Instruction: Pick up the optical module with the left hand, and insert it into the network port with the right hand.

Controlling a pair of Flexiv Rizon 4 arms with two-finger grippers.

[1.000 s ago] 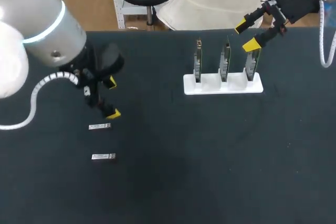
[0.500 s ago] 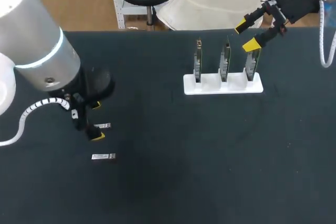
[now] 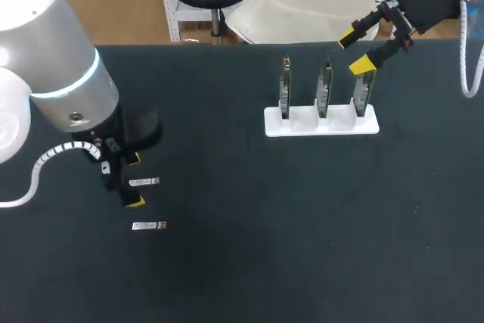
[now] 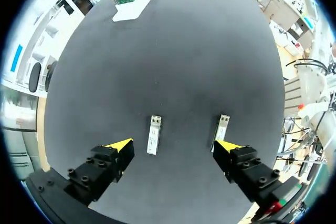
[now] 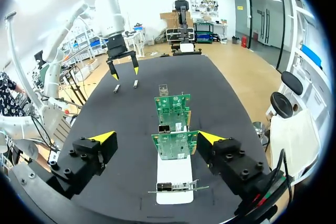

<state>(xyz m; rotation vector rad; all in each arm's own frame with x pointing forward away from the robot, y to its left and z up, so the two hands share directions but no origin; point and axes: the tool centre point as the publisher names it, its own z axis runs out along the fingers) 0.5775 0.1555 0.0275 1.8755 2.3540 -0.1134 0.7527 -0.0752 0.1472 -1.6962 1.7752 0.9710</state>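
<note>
Two small silver optical modules lie on the black table. One module [image 3: 144, 181] [image 4: 153, 135] rests between the fingers of my left gripper [image 3: 134, 180] [image 4: 175, 145], which is open and low over it, touching nothing. The second module [image 3: 149, 225] [image 4: 222, 126] lies just outside one fingertip. Three green network cards [image 3: 324, 88] [image 5: 175, 144] stand upright in a white holder [image 3: 321, 125] [image 5: 175, 179]. My right gripper [image 3: 355, 50] [image 5: 157, 138] hangs open and empty above the holder's right end, over the rightmost card [image 3: 363, 94].
The black table [image 3: 249, 247] runs wide between the modules on the left and the white holder at the back right. In the right wrist view my left gripper [image 5: 125, 71] shows far ahead, beyond the cards.
My left arm has moved toward the table's near side and down, so its open fingers now straddle the farther module. The right arm and both modules have not moved.
</note>
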